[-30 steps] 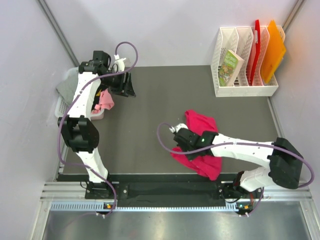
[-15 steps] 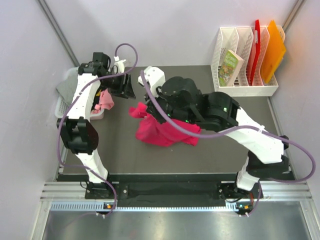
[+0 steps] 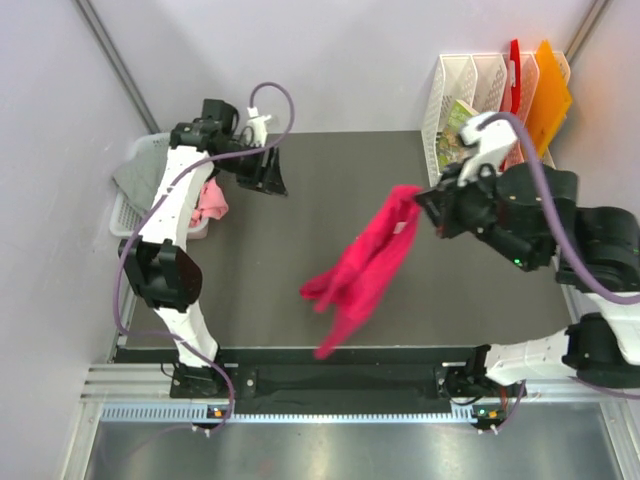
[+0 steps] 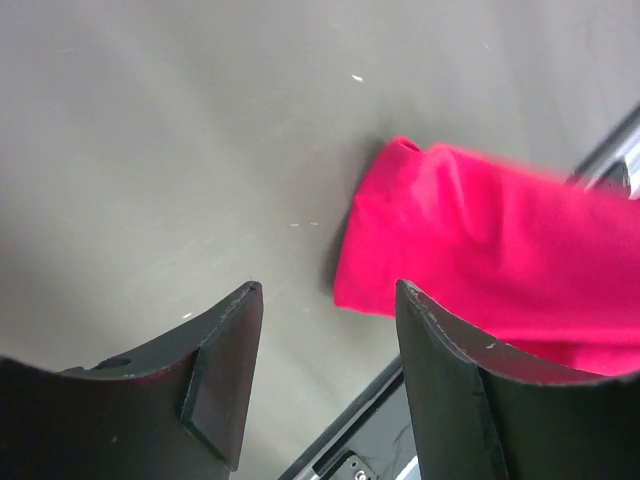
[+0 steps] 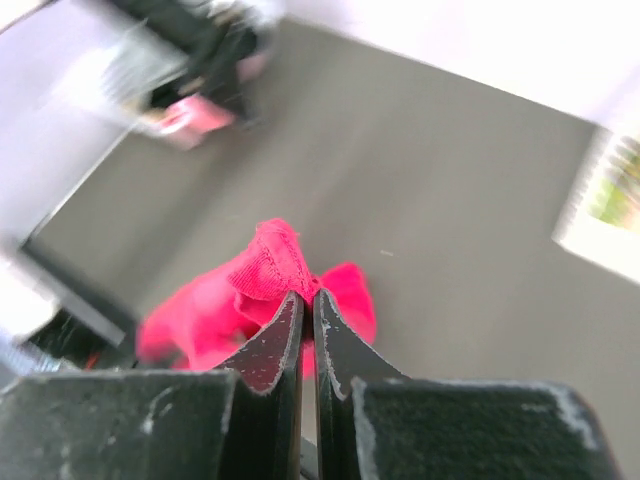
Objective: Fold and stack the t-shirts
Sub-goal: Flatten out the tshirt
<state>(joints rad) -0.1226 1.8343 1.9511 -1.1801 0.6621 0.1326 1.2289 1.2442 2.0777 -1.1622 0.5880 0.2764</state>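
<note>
1. Fingers of my right gripper (image 5: 308, 300) are clenched on a bunched edge of the crimson t-shirt (image 5: 268, 268); a fold of red cloth sticks out just past their tips.
2. From above, my right gripper (image 3: 428, 203) is raised over the right side of the table (image 3: 330, 165); the crimson t-shirt (image 3: 362, 268) hangs from it in a long twisted drape slanting down and left toward the near edge; I cannot tell whether its lowest end touches the table.
3. My left gripper (image 4: 325, 300) has its jaws apart and holds nothing; between them I see dark tabletop, and beyond it the red cloth.
4. Farther off, at the left edge, a pink t-shirt (image 3: 211, 200) lies in the white basket (image 3: 118, 225) beside my left arm; a grey t-shirt (image 3: 135, 178) drapes over its rim.
5. At the far right corner stands a white file rack (image 3: 490, 178); it holds a book (image 3: 457, 125), a red folder (image 3: 514, 70) and an orange folder (image 3: 550, 95).
</note>
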